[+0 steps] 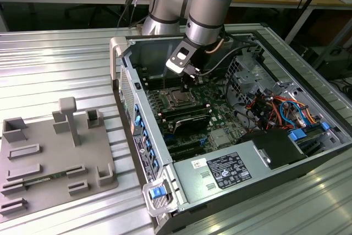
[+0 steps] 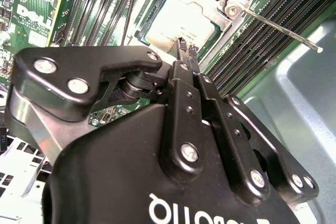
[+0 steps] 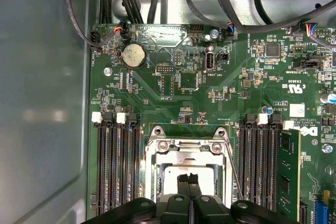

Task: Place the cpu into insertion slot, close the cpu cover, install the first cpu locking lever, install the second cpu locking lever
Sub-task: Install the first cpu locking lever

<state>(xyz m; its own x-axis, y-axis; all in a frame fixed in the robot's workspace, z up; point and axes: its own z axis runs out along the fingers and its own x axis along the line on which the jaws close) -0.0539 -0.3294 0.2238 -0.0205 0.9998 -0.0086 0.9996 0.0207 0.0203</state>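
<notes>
Tool (image 2: 185, 50) tips pinched together w/ nothing held, just above the cpu (image 2: 178, 22), which lies flat in the window of the lowered cpu cover (image 3: 184, 153). We reckon it's light, stiff, slick-topped, fragile underneath: take it by opp. edges, gently.

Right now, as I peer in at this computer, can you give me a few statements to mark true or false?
1. The computer case has its side panel on. False: it lies open, with the green circuit board showing.
2. The gripper hangs over the cpu. True.
3. The cpu cover stands raised. False: it lies flat around the cpu.
4. A round coin battery sits on the green circuit board. True.
</notes>
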